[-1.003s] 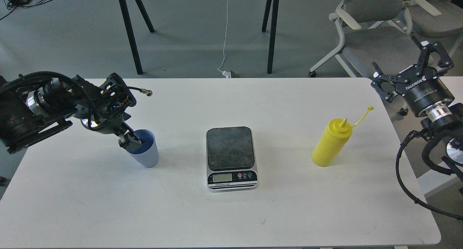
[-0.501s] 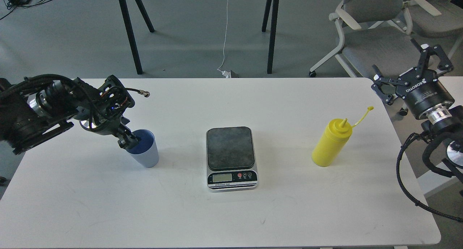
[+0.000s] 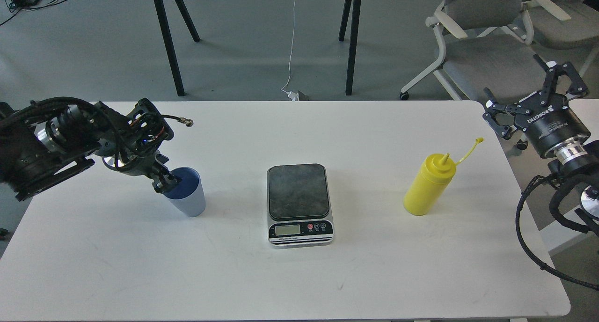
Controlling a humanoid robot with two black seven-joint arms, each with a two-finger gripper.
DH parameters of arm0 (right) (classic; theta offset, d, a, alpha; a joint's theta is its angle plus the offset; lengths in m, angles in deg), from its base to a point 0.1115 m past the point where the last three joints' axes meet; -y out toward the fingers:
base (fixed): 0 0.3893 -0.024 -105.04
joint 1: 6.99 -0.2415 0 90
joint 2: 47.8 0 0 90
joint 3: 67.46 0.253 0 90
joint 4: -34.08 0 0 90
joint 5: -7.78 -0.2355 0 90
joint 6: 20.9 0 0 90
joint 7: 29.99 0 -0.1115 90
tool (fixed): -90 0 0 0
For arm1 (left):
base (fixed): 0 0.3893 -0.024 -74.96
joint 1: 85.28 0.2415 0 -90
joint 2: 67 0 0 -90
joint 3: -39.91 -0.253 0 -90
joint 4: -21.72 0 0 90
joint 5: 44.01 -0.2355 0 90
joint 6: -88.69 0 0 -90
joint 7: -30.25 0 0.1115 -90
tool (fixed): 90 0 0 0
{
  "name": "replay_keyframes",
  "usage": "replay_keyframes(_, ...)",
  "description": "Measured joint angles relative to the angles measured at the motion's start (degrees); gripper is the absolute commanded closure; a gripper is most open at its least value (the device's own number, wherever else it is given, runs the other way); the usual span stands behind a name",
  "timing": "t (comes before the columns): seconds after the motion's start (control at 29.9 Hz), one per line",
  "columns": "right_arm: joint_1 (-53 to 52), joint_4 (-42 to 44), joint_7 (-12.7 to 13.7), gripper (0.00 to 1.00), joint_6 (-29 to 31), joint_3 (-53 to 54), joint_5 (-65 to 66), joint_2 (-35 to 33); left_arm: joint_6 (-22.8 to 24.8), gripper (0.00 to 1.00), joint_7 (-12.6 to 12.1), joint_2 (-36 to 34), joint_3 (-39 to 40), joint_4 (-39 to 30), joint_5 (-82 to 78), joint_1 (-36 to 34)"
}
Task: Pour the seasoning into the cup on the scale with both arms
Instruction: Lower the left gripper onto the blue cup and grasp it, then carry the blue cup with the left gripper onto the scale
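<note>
The pale blue-grey cup [image 3: 189,199] stands on the white table [image 3: 299,275] at the left. My left gripper [image 3: 165,180] is at the cup's left rim, one finger inside and one outside, pinched on the rim. The scale [image 3: 298,202] lies at the table's middle with its platform bare. The yellow seasoning bottle [image 3: 428,186] stands upright to the right of the scale, with its cap hanging off on its tether. My right gripper [image 3: 533,93] is open and empty, raised beyond the table's right edge, well apart from the bottle.
Office chairs [image 3: 486,46] stand behind the table's right corner, close to my right gripper. Black legs of another table [image 3: 353,36] stand at the back. A loose cable end [image 3: 187,122] sticks out from my left wrist.
My left gripper's fingers have narrowed onto the cup's rim and shifted slightly down and left. My right gripper has drifted a little to the right. The cup, scale and bottle have not moved.
</note>
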Motion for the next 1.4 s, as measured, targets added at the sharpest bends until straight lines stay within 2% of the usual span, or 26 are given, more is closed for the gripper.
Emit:
replay_keyframes(0.27, 0.04, 0.17, 0.0, 0.01, 0.0, 0.14, 0.0, -0.29, 0.0, 0.78, 0.0, 0.1, 0.16, -0.16, 0.0, 0.08)
replay_keyframes(0.33, 0.04, 0.19, -0.01, 0.01, 0.0, 0.15, 0.0, -0.36, 0.0, 0.92, 0.0, 0.1, 0.18, -0.19, 0.09, 0.09)
replay_keyframes(0.57, 0.27, 0.27, -0.09, 0.0, 0.0, 0.37, 0.0, -0.41, -0.03, 0.97, 0.0, 0.22, 0.24, -0.21, 2.75, 0.04)
replay_keyframes(0.94, 0.72, 0.17, -0.1, 0.01, 0.0, 0.41, 0.0, -0.41, -0.01, 0.97, -0.01, -0.08, 0.24, -0.23, 4.78, -1.53)
replay_keyframes(1.27, 0.75, 0.17, -0.1, 0.01, 0.0, 1.07, -0.01, -0.41, 0.0, 0.97, -0.02, 0.52, 0.37, -0.43, 11.61, -9.98)
replay_keyframes(1.4, 0.75, 0.07, -0.09, 0.01, 0.0, 1.1, -0.01, -0.39, 0.0, 0.96, -0.01, 3.87, 0.56, -3.14, 14.81, -14.89)
